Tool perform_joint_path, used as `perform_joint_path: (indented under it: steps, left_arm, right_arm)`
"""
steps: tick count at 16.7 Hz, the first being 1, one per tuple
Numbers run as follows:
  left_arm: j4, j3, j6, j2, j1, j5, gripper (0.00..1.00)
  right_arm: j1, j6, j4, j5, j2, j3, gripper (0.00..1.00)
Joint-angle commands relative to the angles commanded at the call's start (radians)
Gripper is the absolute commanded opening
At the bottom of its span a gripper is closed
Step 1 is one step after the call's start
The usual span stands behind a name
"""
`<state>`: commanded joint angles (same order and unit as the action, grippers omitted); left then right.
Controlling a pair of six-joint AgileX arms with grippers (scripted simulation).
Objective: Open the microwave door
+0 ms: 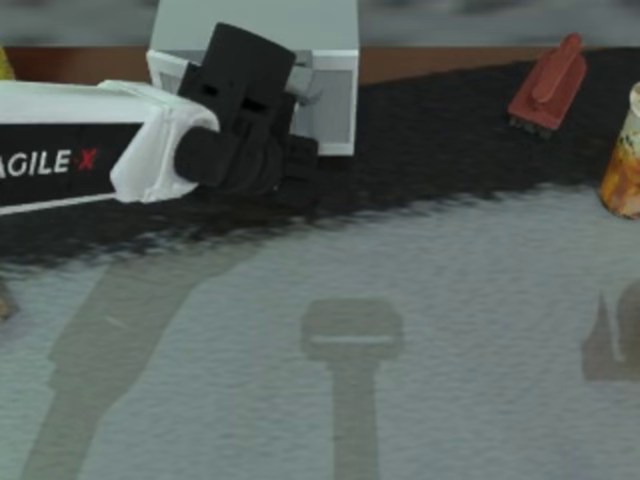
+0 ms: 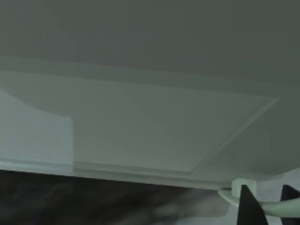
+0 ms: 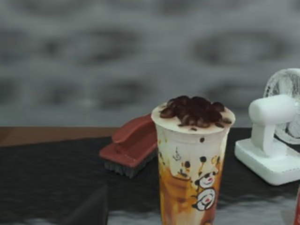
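Note:
The silver-white microwave [image 1: 330, 60] stands at the back left of the table. Its door [image 2: 140, 126] fills the left wrist view as a flat pale panel that looks closed against the body. A pale curved handle [image 2: 276, 209] sticks out from the door's edge on a short post. My left gripper [image 2: 269, 204] straddles this handle with one dark fingertip [image 2: 248, 208] on each side, not yet shut on it. From above, the left gripper [image 1: 295, 155] sits low against the microwave's front. My right arm is out of the top view.
A red brush [image 1: 547, 85] lies at the back right, and a tall drink cup [image 1: 625, 160] stands at the right edge. The right wrist view faces that cup [image 3: 192, 159], the brush [image 3: 131, 147] and a white fan [image 3: 276, 136].

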<state>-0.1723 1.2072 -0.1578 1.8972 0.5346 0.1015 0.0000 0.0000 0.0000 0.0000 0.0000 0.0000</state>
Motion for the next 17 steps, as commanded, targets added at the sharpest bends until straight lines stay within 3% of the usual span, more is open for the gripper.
perform_joint_path:
  steps: [11, 17]
  left_arm:
    - [0.0, 0.0, 0.0, 0.0, 0.0, 0.0, 0.0]
    - [0.011, -0.025, 0.032, -0.02, -0.009, -0.032, 0.0]
  right_arm:
    - [0.0, 0.0, 0.0, 0.0, 0.0, 0.0, 1.0]
    - [0.0, 0.0, 0.0, 0.0, 0.0, 0.0, 1.0]
